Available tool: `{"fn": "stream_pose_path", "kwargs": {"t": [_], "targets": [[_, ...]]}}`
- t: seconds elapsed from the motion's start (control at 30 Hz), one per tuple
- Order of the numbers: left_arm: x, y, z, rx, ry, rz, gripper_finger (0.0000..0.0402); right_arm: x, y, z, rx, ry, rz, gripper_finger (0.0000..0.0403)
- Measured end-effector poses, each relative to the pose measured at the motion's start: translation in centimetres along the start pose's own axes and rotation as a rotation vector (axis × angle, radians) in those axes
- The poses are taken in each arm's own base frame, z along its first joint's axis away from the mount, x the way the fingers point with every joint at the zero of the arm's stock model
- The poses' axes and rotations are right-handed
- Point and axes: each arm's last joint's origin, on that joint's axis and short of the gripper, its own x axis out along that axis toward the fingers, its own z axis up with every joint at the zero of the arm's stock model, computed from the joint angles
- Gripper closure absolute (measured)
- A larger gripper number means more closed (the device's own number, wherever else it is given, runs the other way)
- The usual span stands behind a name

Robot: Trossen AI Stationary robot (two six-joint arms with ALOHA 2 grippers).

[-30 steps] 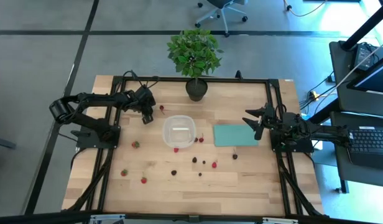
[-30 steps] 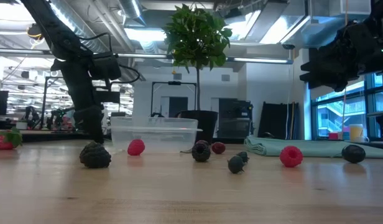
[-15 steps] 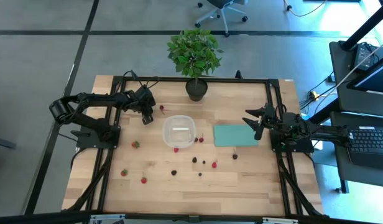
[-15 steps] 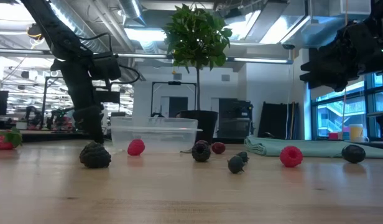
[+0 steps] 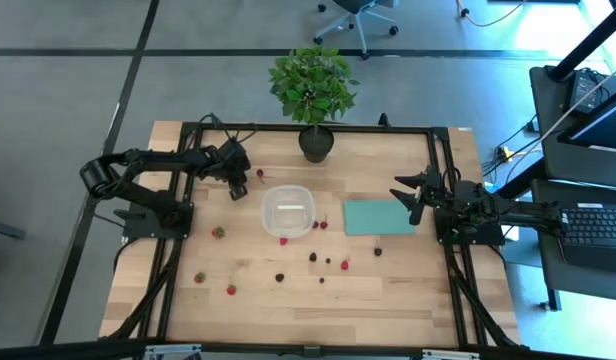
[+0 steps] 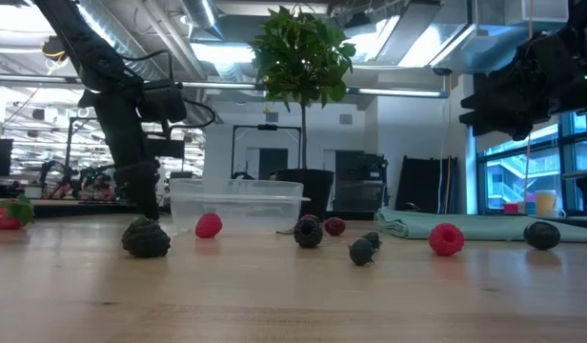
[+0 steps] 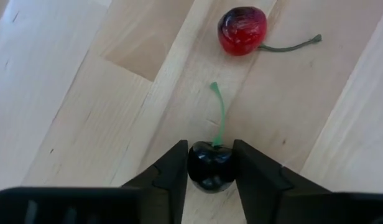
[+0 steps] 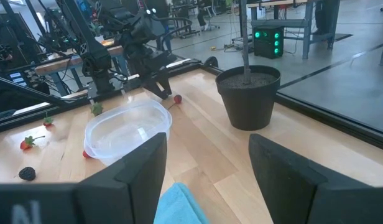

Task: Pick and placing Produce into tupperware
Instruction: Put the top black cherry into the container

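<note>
Left gripper (image 7: pixel 210 171) pinches a dark cherry (image 7: pixel 211 165) on the wooden table (image 7: pixel 73 93); a red cherry (image 7: pixel 242 30) lies near. Right gripper (image 8: pixel 207 171) gapes over the teal sheet (image 5: pixel 378 217), beside the tupperware (image 5: pixel 289 211).

Counts, high view: one clear tupperware (image 5: pixel 289 211), one teal sheet (image 5: pixel 378 217), one potted plant (image 5: pixel 313 92), two robot arms; about eight red fruits (image 5: pixel 218 232) and five dark berries (image 5: pixel 279 277) loose on table (image 5: pixel 388 300); left wrist view: two cherries, one red (image 7: pixel 242 30), one dark (image 7: pixel 211 166)
</note>
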Motion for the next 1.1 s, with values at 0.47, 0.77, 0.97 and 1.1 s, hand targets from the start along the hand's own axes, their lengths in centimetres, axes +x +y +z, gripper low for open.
{"fn": "stream_pose_path", "kwargs": {"t": [0.47,0.77,0.97,1.1], "targets": [[-3.8,-2.2,6.1,0.096,-0.151,-0.093,0.0298,0.0,0.0,0.0,0.026,0.000,0.001,0.0173],[-7.0,-7.1,9.3,0.241,-0.318,-0.188,0.0293,0.0,0.0,0.0,0.027,-0.001,0.001,0.0173],[-8.3,-11.6,9.4,0.352,-0.423,-0.302,0.0296,0.0,0.0,0.0,0.027,0.000,0.001,0.0173],[-7.9,-13.6,9.1,0.386,-0.418,-0.287,0.0292,0.0,0.0,0.0,0.027,-0.001,0.000,0.0173]]}}
